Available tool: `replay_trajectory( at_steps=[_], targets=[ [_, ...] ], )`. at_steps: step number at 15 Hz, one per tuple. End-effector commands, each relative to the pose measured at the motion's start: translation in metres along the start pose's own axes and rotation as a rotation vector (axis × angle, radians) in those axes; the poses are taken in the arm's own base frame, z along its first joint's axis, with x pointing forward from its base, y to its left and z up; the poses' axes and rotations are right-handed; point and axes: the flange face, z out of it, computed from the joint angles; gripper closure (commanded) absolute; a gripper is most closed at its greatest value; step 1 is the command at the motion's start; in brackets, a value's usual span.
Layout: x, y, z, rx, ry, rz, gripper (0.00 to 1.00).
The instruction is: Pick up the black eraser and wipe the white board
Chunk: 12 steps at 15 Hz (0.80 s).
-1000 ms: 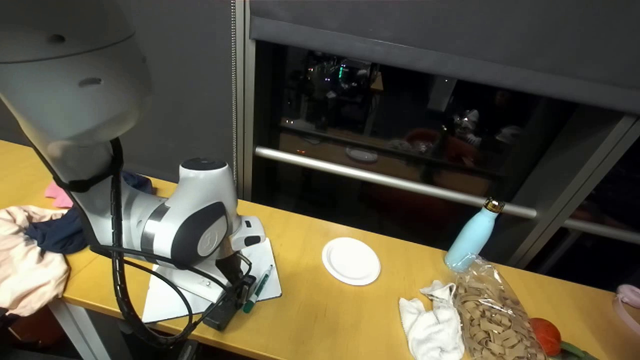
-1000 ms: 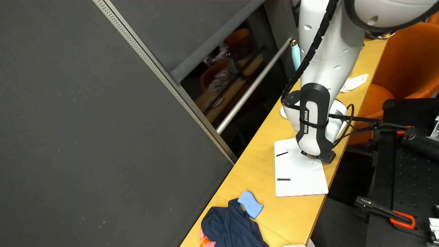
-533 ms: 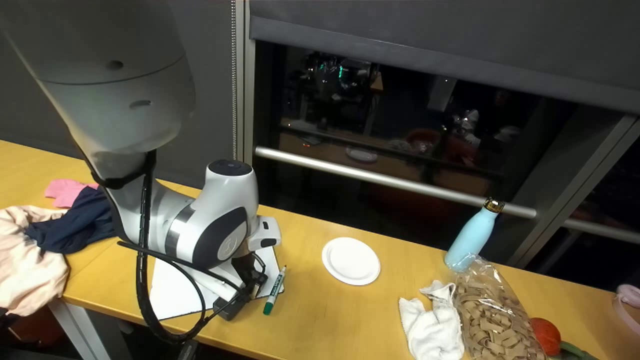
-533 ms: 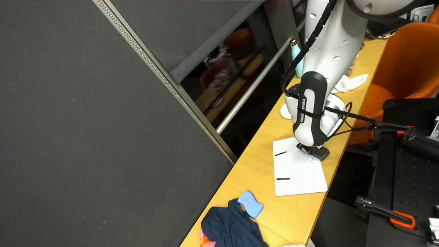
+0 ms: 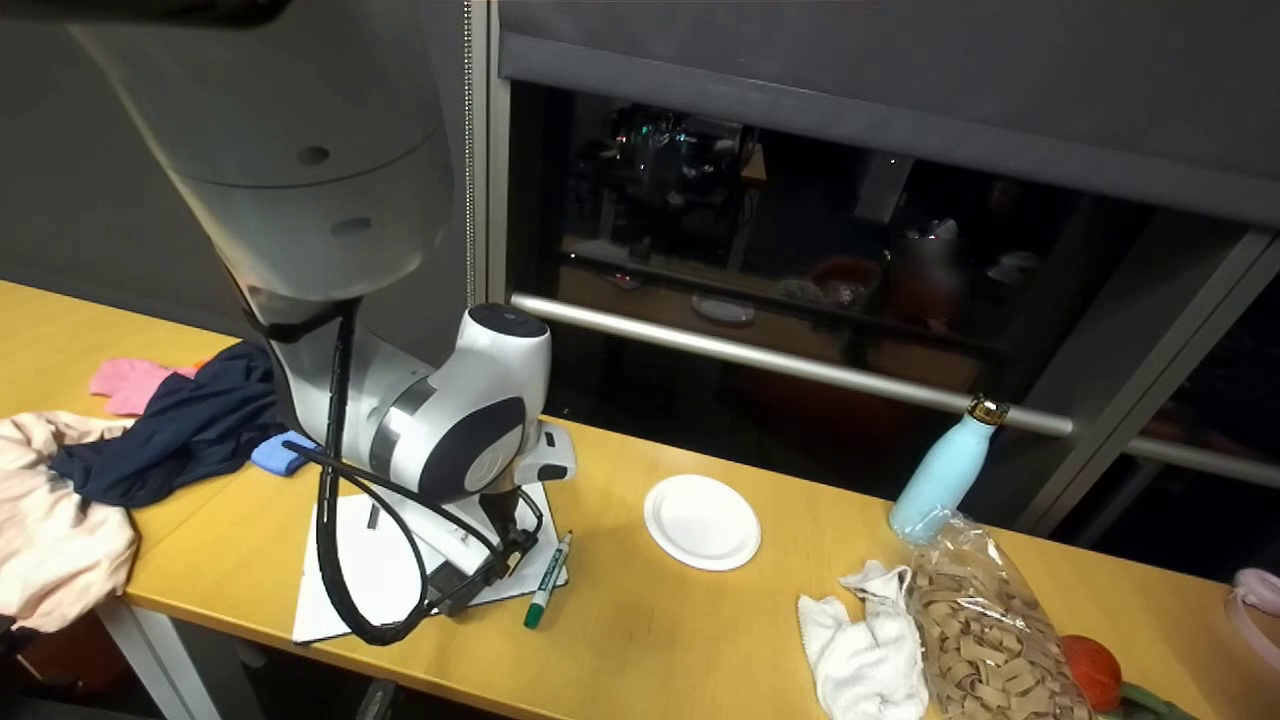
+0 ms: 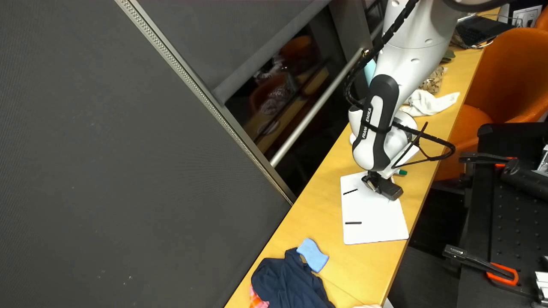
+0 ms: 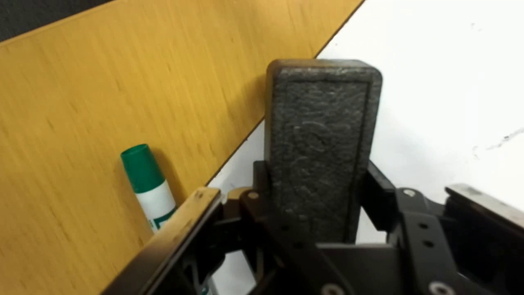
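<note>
My gripper (image 7: 318, 184) is shut on the black eraser (image 7: 323, 123), with one finger on each long side in the wrist view. The eraser also shows in both exterior views (image 5: 457, 588) (image 6: 391, 189), over the front edge of the white board. I cannot tell whether it touches the board. The white board (image 6: 374, 224) lies flat on the table and also shows in the wrist view (image 7: 442, 94). It bears two short thick dark strokes (image 6: 353, 223) (image 6: 350, 191). A faint grey smear (image 7: 507, 137) shows near the gripper. The arm hides part of the board.
A green marker (image 5: 549, 580) lies partly on the board's corner. A white plate (image 5: 702, 522), white cloth (image 5: 865, 645), blue bottle (image 5: 945, 475) and bag of brown strips (image 5: 985, 640) stand farther along. A blue sponge (image 6: 312, 255) and dark cloth (image 6: 289, 280) lie beyond the board.
The arm has moved toward the plate side and the eraser, still held, has shifted inward over the board. Early on, the marker and board slid slightly the same way.
</note>
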Motion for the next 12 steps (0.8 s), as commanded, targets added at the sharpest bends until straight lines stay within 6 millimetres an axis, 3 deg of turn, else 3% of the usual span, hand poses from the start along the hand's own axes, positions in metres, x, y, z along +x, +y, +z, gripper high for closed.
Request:
replay_trajectory(
  at_steps=[1, 5, 12],
  targets=[
    [0.009, -0.002, 0.005, 0.009, -0.019, 0.008, 0.69],
    [0.022, -0.005, 0.021, -0.040, 0.016, 0.015, 0.69],
    [0.050, -0.032, 0.019, -0.051, 0.053, 0.014, 0.69]
  ],
)
